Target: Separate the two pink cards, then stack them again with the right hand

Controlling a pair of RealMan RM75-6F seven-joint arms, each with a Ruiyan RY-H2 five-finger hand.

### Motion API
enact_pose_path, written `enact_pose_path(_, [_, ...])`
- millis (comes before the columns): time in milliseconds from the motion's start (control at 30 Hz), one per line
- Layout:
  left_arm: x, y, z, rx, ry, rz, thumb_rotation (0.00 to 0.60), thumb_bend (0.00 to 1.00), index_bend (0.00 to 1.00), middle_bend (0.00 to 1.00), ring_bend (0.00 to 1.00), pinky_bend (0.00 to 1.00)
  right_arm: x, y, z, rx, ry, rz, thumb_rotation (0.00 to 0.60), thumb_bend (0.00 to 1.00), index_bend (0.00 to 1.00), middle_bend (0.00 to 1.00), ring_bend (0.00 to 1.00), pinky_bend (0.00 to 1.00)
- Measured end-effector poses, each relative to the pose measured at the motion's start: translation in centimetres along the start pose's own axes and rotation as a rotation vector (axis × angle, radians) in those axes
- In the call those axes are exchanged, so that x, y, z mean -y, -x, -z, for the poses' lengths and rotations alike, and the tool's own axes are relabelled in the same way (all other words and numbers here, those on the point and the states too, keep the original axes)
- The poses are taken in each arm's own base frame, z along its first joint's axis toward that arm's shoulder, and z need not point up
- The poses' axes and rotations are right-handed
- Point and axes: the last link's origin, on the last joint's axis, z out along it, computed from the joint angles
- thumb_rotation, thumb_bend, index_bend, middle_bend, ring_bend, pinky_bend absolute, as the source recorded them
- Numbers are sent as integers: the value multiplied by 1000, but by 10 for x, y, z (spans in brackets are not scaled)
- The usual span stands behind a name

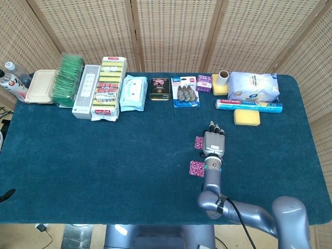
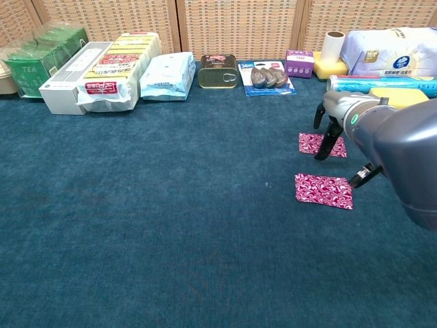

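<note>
Two pink patterned cards lie apart on the blue cloth. The far card (image 1: pixel 198 142) (image 2: pixel 313 143) lies a short gap beyond the near card (image 1: pixel 197 168) (image 2: pixel 323 190). My right hand (image 1: pixel 214 144) (image 2: pixel 339 117) hangs over the far card's right part, palm down and fingers spread. One of its fingertips (image 2: pixel 321 152) touches that card's near right edge. Its thumb (image 2: pixel 360 177) points down at the far card's near edge. The hand grips nothing. A tip of my left hand shows at the head view's left edge.
A row of goods lines the far edge: green tea boxes (image 1: pixel 68 80), sponge packs (image 1: pixel 108 88), wipes (image 1: pixel 133 92), a tin (image 1: pixel 160 88), a foil roll (image 1: pixel 249 105) and a yellow sponge (image 1: pixel 246 117) just behind the hand. Blue cloth (image 1: pixel 104 155) spreads left of the cards.
</note>
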Motion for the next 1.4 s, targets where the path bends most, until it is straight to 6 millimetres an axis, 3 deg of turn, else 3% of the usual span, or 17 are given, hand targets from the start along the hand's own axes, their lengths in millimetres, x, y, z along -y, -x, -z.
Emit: enact_pose_path(1400, [0, 0, 1, -1, -3, 9, 600, 102, 0, 0, 0, 58, -3, 1, -6, 39, 25, -6, 600, 267, 319, 0, 0, 98])
